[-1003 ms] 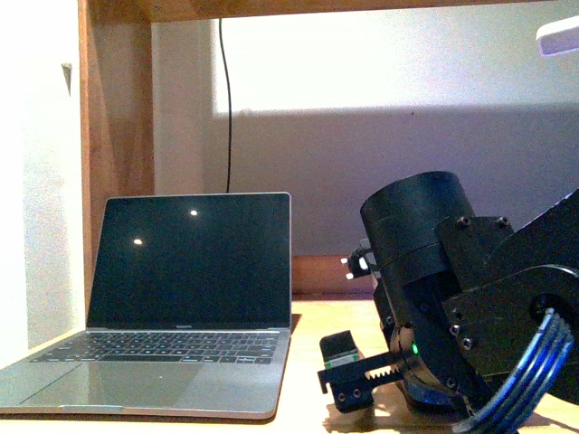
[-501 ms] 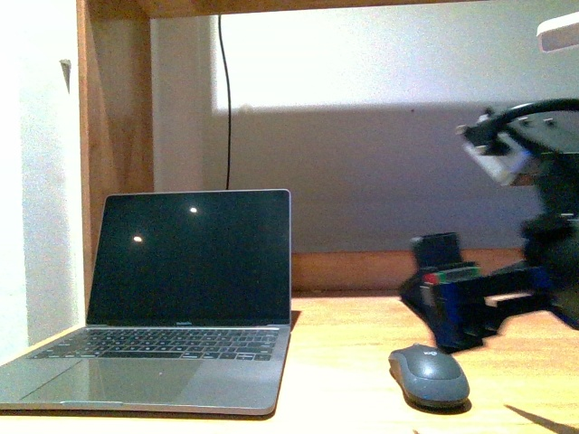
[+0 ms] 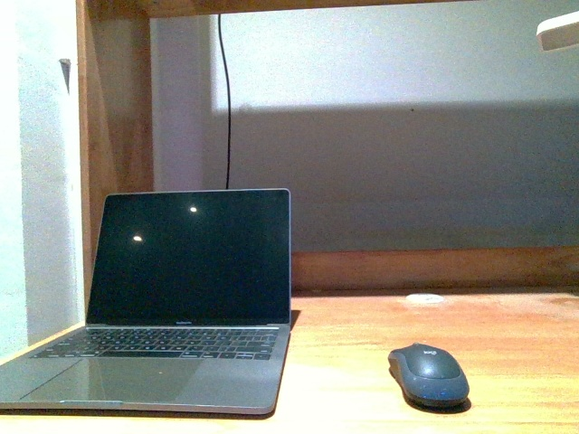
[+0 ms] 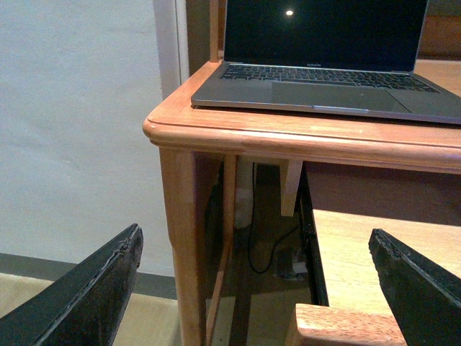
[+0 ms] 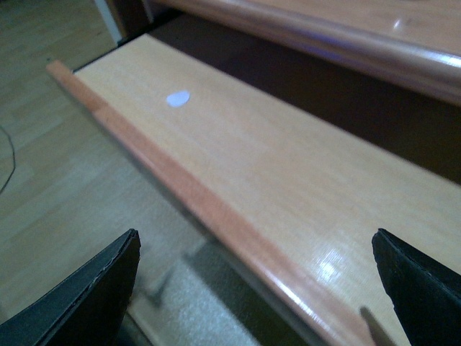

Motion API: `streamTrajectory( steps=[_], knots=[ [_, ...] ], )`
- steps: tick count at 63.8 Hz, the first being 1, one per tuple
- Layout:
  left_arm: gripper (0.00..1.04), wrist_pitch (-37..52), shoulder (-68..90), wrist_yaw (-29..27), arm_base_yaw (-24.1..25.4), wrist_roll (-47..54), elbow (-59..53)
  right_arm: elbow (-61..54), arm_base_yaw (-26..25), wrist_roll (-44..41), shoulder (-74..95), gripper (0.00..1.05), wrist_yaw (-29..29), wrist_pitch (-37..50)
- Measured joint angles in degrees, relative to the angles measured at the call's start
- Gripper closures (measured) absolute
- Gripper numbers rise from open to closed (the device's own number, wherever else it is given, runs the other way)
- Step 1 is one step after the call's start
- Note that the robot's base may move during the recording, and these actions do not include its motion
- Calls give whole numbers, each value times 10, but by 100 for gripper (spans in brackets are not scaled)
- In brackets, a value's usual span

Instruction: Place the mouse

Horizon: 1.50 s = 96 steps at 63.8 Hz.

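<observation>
The mouse (image 3: 429, 372), a small dark grey oval, lies on the wooden desk (image 3: 353, 348) to the right of the laptop (image 3: 190, 271), with nothing touching it. Neither arm shows in the front view. My left gripper (image 4: 259, 288) is open and empty, below and in front of the desk's front left corner (image 4: 176, 126); its dark fingers (image 4: 101, 288) frame the leg and the space under the desk. My right gripper (image 5: 256, 288) is open and empty too, hanging over the front rail of a pull-out shelf (image 5: 252, 158). Neither wrist view shows the mouse.
The open laptop (image 4: 324, 72) with a dark screen fills the desk's left side, next to a wooden side panel (image 3: 113, 136). A small white disc (image 3: 424, 298) lies near the back board. A cable (image 3: 226, 99) runs down the wall. The pull-out shelf (image 4: 360, 245) juts out below the desk.
The right arm, low over the mouse's spot a second ago, rose, drew back to the right and left the front view. The mouse now lies uncovered on the desk.
</observation>
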Motion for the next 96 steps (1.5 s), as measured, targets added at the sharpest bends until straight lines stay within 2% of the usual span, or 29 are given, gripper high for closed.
streamTrajectory(
  steps=[7, 18, 32, 51, 62, 68, 76, 96],
  knots=[
    [8, 0, 0, 0, 0, 0, 0, -25, 3, -59, -2, 7, 0, -29],
    [8, 0, 0, 0, 0, 0, 0, -55, 33, -98, 12, 7, 24, -16],
    [8, 0, 0, 0, 0, 0, 0, -78, 99, -98, 52, 7, 91, 77],
    [8, 0, 0, 0, 0, 0, 0, -87, 208, -32, 151, 7, 203, 258],
    [8, 0, 0, 0, 0, 0, 0, -78, 236, -13, 189, 7, 219, 299],
    [8, 0, 0, 0, 0, 0, 0, -63, 212, -6, 195, 7, 193, 284],
    [8, 0, 0, 0, 0, 0, 0, -49, 147, -1, 184, 7, 137, 235],
    [8, 0, 0, 0, 0, 0, 0, -4, -62, -110, 162, 7, -5, 62]
  ],
)
